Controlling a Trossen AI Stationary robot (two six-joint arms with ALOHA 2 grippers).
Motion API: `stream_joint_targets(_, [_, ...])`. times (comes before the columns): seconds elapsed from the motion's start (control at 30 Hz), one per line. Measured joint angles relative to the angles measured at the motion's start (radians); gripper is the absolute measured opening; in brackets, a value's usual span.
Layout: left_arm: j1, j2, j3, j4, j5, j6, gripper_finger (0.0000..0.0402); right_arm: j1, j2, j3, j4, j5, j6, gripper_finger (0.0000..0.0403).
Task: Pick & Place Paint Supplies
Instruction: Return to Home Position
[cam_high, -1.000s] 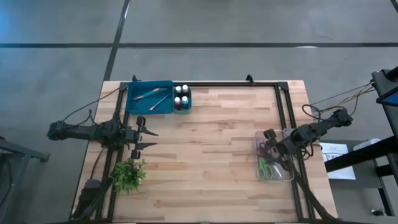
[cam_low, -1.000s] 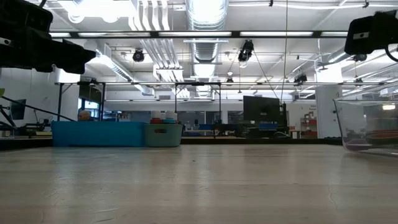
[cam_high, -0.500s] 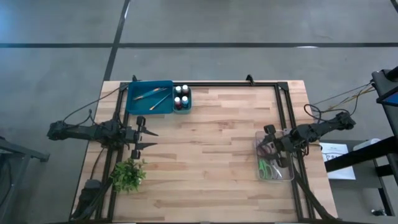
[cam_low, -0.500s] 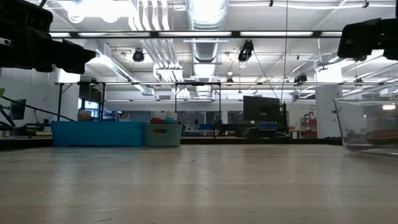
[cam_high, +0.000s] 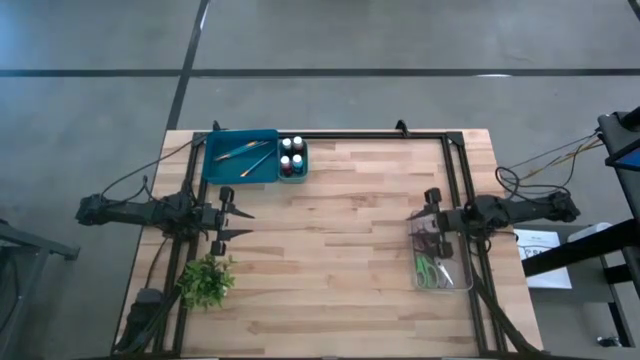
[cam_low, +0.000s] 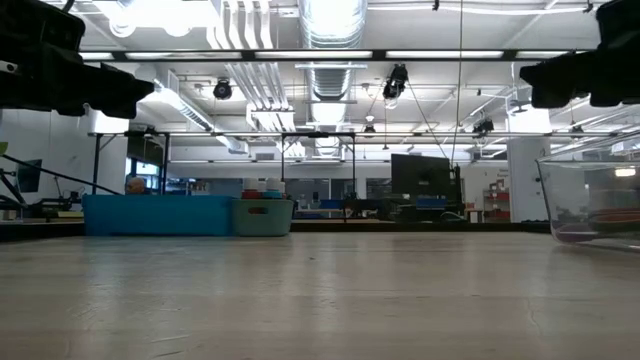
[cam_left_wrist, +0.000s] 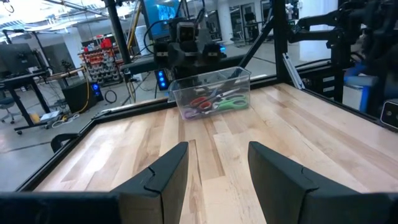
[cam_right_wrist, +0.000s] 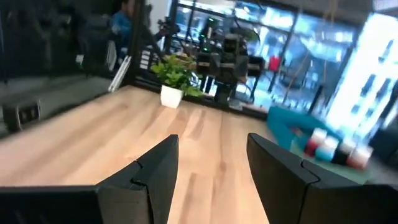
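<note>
Brushes (cam_high: 243, 153) in blue bin (cam_high: 214, 171), far-L corner.
L claw (cam_high: 240, 223) part open at table's L edge; R claw (cam_high: 425, 207) part open, by clear tub (cam_high: 441, 288).

Overhead looks down; low camera level (both share table (cam_high: 350, 220)).

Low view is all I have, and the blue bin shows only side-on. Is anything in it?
Observer: Yes. The high view shows brushes lying inside the blue bin.
Operator: Are the tools holding anything? I only see dark shapes at my top corners.
Observer: No. The wrist views show the left tool and the right tool open, with nothing between the fingers.
</note>
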Motion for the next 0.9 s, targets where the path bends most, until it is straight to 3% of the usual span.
stream_joint_targets(0.1, [0.000, 0.000, 0.000, 0.000, 0.000, 0.000, 0.0173, -0.003, 0.014, 0.001, -0.001, -0.004, 0.190, 0.0188])
stream_joint_targets(0.2, [0.000, 0.000, 0.000, 0.000, 0.000, 0.000, 0.0173, -0.003, 0.030, 0.001, -0.002, -0.004, 0.265, 0.0188])
stream_joint_targets(0.6, [0.000, 0.000, 0.000, 0.000, 0.000, 0.000, 0.0173, -0.003, 0.034, 0.001, -0.001, -0.003, 0.006, 0.0188])
stream_joint_targets(0.9, [0.000, 0.000, 0.000, 0.000, 0.000, -0.001, 0.0173, -0.002, 0.034, 0.001, -0.001, -0.003, 0.024, 0.0188])
